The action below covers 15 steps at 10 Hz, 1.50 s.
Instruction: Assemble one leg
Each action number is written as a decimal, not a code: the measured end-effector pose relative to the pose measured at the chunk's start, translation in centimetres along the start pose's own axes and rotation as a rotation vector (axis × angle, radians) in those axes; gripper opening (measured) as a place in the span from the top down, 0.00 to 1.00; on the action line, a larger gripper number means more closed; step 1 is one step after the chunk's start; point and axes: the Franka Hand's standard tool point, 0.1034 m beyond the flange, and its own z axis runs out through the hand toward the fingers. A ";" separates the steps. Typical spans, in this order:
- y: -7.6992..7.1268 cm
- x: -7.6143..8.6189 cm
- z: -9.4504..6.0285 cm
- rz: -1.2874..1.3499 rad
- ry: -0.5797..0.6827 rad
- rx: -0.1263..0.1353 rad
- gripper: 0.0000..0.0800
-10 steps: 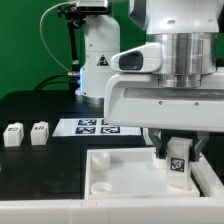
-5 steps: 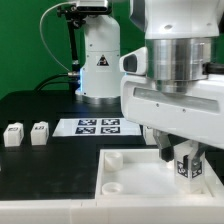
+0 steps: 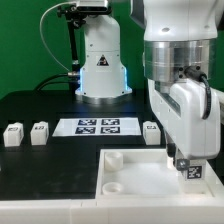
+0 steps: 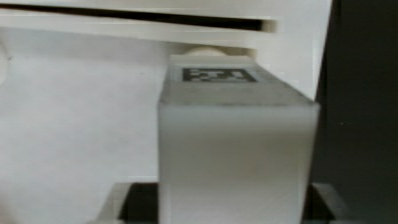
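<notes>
My gripper (image 3: pixel 190 163) is shut on a white leg (image 3: pixel 192 172) with a black-and-white tag on its face. It holds the leg upright over the right side of the large white tray (image 3: pixel 135 178), which has round corner sockets. In the wrist view the leg (image 4: pixel 231 130) fills the middle between the dark fingers (image 4: pixel 139 205), with its tag end near the tray's rim (image 4: pixel 107 35). Whether the leg touches the tray I cannot tell. Three more legs stand on the black table: two at the exterior view's left (image 3: pixel 12 134) (image 3: pixel 39 131), one behind the gripper (image 3: pixel 151 130).
The marker board (image 3: pixel 100 126) lies on the black table behind the tray. The robot's white base (image 3: pixel 100 60) stands at the back. The tray's near-left socket (image 3: pixel 115 186) is open.
The gripper has turned about its axis with the leg in it. A third loose leg now shows behind it.
</notes>
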 end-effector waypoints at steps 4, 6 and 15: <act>0.3 -1.0 0.2 -0.204 0.003 -0.007 0.25; 1.0 -3.3 0.0 -0.424 0.021 0.072 0.19; 0.0 -1.4 -0.5 -1.586 0.045 0.014 0.19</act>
